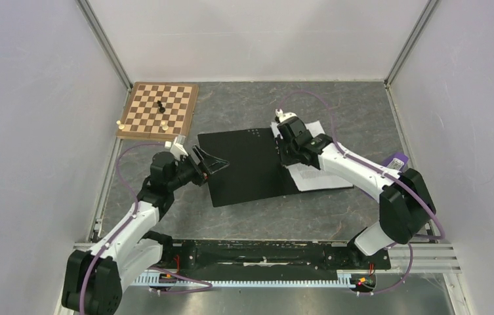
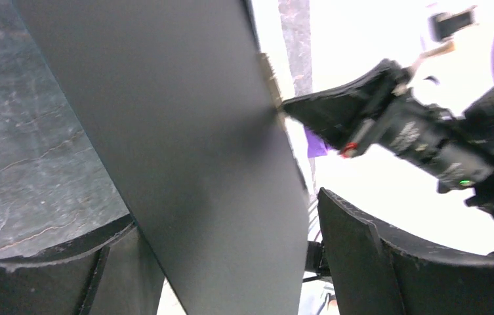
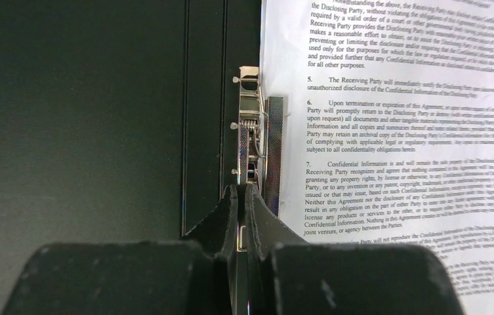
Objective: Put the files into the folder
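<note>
The folder point(image 1: 247, 167) is open above the table with its black inner face up. The files point(image 1: 319, 177), white sheets of small print, lie on its right half. In the right wrist view my right gripper point(image 3: 241, 197) is shut on the thin metal lever of the folder's clip point(image 3: 252, 131), beside the sheets' point(image 3: 395, 131) left edge. My left gripper point(image 1: 210, 164) is at the folder's left edge. Its jaws stand wide open, and the black cover point(image 2: 198, 131) rises slanted between them.
A wooden chessboard point(image 1: 159, 109) with a few pieces sits at the back left, close behind the left arm. A purple object point(image 1: 396, 161) lies at the right wall. White walls enclose the table on three sides.
</note>
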`<control>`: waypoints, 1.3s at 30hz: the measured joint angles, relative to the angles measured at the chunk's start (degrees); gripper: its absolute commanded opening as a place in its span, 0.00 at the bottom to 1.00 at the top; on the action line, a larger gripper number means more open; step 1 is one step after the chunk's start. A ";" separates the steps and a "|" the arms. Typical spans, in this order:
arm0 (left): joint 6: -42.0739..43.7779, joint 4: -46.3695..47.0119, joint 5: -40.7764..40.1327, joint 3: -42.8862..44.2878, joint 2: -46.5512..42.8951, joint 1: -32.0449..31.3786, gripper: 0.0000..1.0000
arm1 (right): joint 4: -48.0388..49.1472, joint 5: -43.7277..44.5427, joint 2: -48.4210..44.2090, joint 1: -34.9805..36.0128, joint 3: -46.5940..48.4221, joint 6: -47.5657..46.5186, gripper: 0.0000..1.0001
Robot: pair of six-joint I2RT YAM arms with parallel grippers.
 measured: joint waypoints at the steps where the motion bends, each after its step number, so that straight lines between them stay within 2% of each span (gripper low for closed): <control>1: 0.00 -0.72 0.09 0.74 -0.85 0.00 0.84 | 0.50 -0.11 -0.07 0.22 -1.31 0.31 0.00; 7: 1.07 -5.81 0.39 5.84 -0.74 0.00 0.84 | 5.49 -1.14 -0.11 3.13 -9.62 2.82 0.00; 18: 7.21 -19.04 0.94 12.81 1.38 0.00 0.84 | 16.74 -2.67 1.27 8.98 -15.17 10.51 0.00; 23: 10.16 -25.22 -1.11 17.40 0.17 0.00 0.85 | 21.86 -3.91 1.90 9.73 -18.18 14.25 0.22; 27: 11.96 -28.83 -2.67 20.06 -0.33 0.00 0.85 | 24.22 -5.53 2.80 10.16 -18.56 16.11 0.35; 39: 13.42 -31.15 -3.21 23.50 1.29 -0.24 0.85 | 30.84 -8.90 6.34 12.33 -18.12 19.78 0.41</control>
